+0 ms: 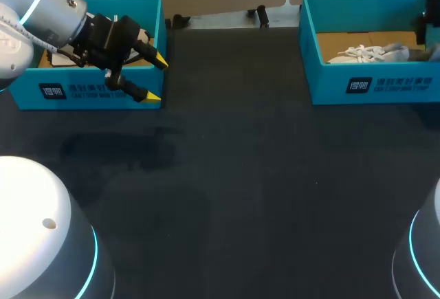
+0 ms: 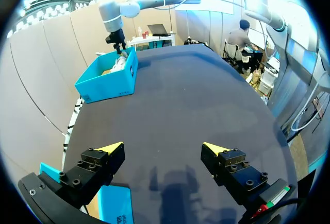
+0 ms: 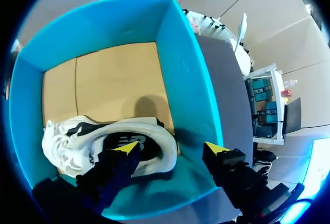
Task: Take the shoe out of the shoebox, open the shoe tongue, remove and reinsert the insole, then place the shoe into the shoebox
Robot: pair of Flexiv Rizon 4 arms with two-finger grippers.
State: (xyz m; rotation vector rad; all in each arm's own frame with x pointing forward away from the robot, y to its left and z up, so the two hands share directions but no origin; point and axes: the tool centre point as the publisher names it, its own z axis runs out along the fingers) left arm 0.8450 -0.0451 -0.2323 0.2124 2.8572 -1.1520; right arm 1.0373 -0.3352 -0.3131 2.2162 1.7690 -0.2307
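The black tabletop [image 1: 240, 175] carries two open teal cardboard shoeboxes, both at its far side and well apart. The left-hand teal shoebox [image 1: 89, 93] shows a little brown floor, but the left arm covers most of its inside, so its contents cannot be made out. The left gripper [image 1: 157, 79] hangs over that box's right front corner with its yellow-tipped fingers spread wide and nothing between them. In its own wrist view the left gripper [image 2: 162, 148] looks out over bare tabletop toward the other box, far ahead.

The right-hand teal shoebox [image 1: 385, 86] has a brown cardboard floor and holds the white lace-up sneaker [image 1: 368, 53], which lies along the box's front wall. The right arm [image 1: 430, 17] stands above this box at its right end. From the wrist, the right gripper [image 3: 172, 149] hangs over the box with its fingers apart and gripping nothing: one finger is above the sneaker's [image 3: 77, 136] dark opening, and the other is above the box's side wall, past the heel.

The sneaker is white with a padded collar, a dark lining, and white laces bunched loosely at its front end.
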